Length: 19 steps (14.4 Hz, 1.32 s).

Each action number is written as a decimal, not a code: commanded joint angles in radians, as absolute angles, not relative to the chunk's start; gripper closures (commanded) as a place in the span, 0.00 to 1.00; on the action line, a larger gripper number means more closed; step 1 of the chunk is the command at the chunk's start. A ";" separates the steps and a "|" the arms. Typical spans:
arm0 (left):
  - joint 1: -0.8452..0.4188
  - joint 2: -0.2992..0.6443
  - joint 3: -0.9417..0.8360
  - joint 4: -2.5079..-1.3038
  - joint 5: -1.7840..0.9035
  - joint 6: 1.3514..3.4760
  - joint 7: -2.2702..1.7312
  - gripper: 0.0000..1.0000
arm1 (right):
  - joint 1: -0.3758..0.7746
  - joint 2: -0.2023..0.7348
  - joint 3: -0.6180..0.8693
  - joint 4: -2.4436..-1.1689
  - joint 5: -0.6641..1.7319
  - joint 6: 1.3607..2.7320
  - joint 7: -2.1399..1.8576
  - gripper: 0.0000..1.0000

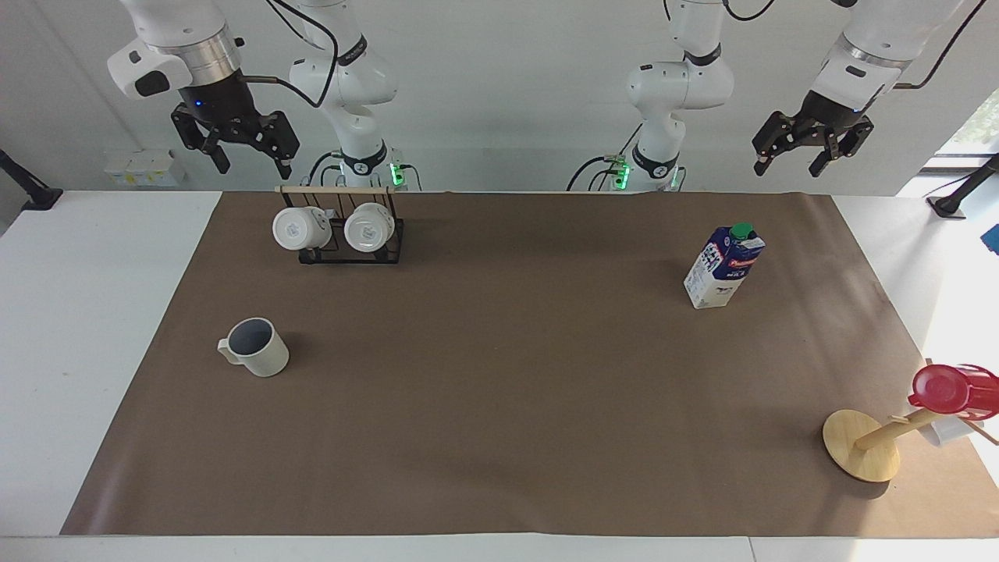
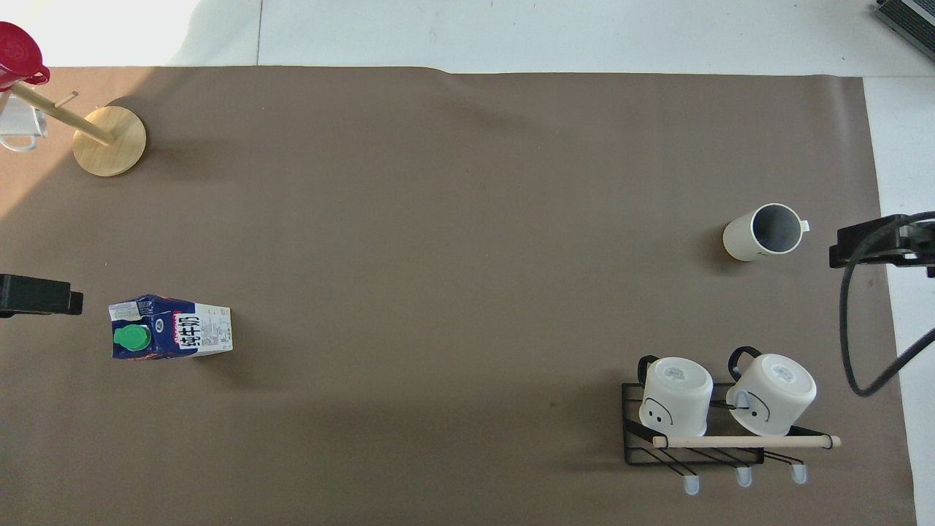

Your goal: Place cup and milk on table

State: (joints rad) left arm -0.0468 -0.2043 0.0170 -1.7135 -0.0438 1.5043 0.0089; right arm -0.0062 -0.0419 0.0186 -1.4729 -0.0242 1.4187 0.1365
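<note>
The cream-white cup [image 1: 257,349] stands upright on the brown paper mat [image 1: 499,406] toward the right arm's end; it also shows in the overhead view [image 2: 760,234]. The milk carton [image 1: 722,268] with its green cap stands upright on the mat toward the left arm's end, also in the overhead view [image 2: 172,327]. My right gripper [image 1: 251,162] hangs open and empty, high over the mat's edge by the rack. My left gripper [image 1: 790,165] hangs open and empty, high over the mat, apart from the milk.
A black wire rack [image 1: 351,248] with two smiley-faced white mugs stands nearer to the robots than the cup. A wooden mug tree [image 1: 861,446] carrying a red cup [image 1: 948,389] stands at the left arm's end, farther from the robots than the milk.
</note>
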 commanded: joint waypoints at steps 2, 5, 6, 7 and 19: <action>-0.034 -0.212 0.009 -1.717 -0.044 1.494 0.012 0.00 | -0.012 -0.054 0.012 -1.483 -0.011 1.427 0.124 0.00; -0.034 -0.210 0.009 -1.717 -0.044 1.494 0.012 0.00 | -0.011 -0.054 0.014 -1.483 -0.011 1.425 0.123 0.00; -0.034 -0.212 0.009 -1.717 -0.044 1.494 0.012 0.00 | -0.011 -0.054 0.015 -1.483 -0.012 1.424 0.123 0.00; -0.034 -0.212 0.009 -1.717 -0.044 1.494 0.014 0.00 | -0.011 -0.054 0.015 -1.483 -0.011 1.424 0.123 0.00; -0.035 -0.210 0.009 -1.717 -0.044 1.493 0.012 0.00 | -0.009 -0.040 0.014 -1.480 -0.014 1.468 0.120 0.00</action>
State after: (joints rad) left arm -0.0468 -0.2043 0.0141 -1.7135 -0.0438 1.5033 0.0090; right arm -0.0060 -0.0401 0.0125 -1.4734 -0.0242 1.4380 0.1365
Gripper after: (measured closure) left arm 0.000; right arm 0.000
